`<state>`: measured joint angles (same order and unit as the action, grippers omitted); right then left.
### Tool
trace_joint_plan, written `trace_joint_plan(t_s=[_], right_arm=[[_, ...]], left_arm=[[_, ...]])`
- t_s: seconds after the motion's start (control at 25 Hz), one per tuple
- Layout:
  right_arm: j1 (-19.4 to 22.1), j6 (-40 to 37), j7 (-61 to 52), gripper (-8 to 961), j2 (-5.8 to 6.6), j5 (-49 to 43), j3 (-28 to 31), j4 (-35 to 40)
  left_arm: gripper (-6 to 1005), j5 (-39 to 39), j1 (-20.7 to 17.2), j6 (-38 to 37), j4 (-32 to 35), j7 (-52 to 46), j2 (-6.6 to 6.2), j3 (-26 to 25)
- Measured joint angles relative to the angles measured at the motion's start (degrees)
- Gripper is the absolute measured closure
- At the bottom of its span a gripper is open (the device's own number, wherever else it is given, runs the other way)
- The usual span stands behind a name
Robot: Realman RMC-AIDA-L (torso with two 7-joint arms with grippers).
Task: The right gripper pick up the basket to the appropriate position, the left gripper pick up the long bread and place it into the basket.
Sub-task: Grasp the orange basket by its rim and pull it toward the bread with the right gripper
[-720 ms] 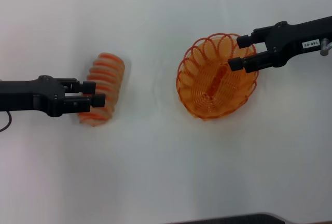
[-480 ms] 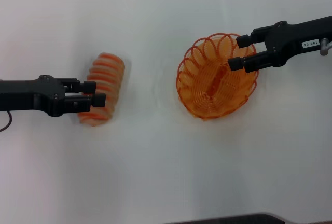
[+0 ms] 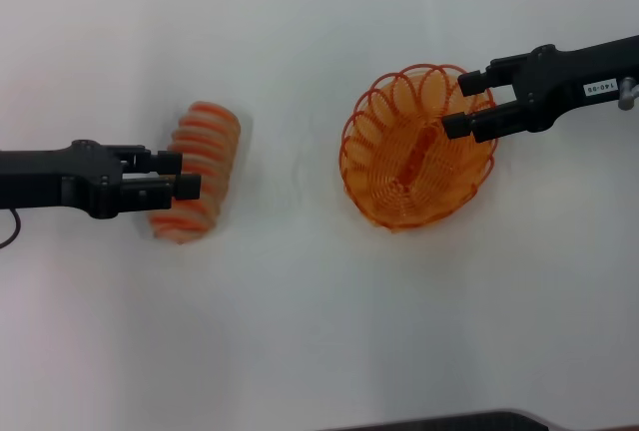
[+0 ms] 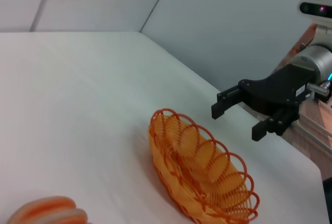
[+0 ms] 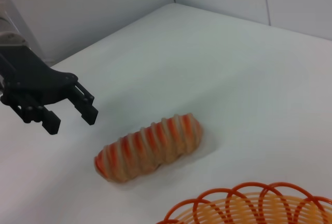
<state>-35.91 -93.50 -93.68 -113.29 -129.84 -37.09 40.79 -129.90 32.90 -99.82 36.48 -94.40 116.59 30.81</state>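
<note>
Basket (image 3: 417, 147) resting on white bench (image 3: 300, 331), right gripper (image 3: 461, 104) spread above its rim. Long bread (image 3: 195, 172) well apart, lying flat beneath spread left gripper (image 3: 184, 175). Best lowered astride mid-loaf, then pinched gently before lifting.

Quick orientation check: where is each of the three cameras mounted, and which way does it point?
Head view: on the head, looking down at the table; left pincer above the long bread, right pincer over the basket.
Left wrist view: faces the basket and right pincer.
Right wrist view: faces the bread and left pincer.
All three share bread and basket.
</note>
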Motion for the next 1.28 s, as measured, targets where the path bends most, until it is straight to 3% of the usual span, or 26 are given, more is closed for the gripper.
trace_joint_plan(t_s=[0.32, 0.52, 0.68, 0.84, 1.08, 1.28], right_arm=[[-0.2, -0.5, -6.1, 176, 0.90, -0.5, 0.2, 3.9], [-4.2, -0.5, -15.9, 192, 1.15, -7.6, 0.5, 9.7], [-9.0, 1.0, -21.9, 205, 0.18, -17.4, 0.4, 10.8], [-12.7, 5.2, -26.0, 218, -1.66, -25.7, -1.7, 10.2], [-12.7, 10.5, -28.0, 238, -2.66, -26.7, -7.3, 8.9], [-12.6, 13.8, -27.9, 254, -3.47, -26.9, -8.4, 6.9]], left_arm=[[419, 0.0, 0.0, -0.1, 0.0, 0.0, -0.05, -0.5], [420, 0.0, 0.0, -0.1, 0.0, 0.0, -0.10, -1.5], [420, 0.0, 0.0, -0.1, 0.0, 0.0, 0.06, -1.6], [419, 0.0, 0.0, -0.1, -0.1, 0.0, 0.12, -1.5], [419, 0.0, -0.5, -0.1, -0.3, 0.4, 0.46, -1.6], [420, 0.0, -0.6, 0.1, -0.4, 0.4, 0.74, -1.6]])
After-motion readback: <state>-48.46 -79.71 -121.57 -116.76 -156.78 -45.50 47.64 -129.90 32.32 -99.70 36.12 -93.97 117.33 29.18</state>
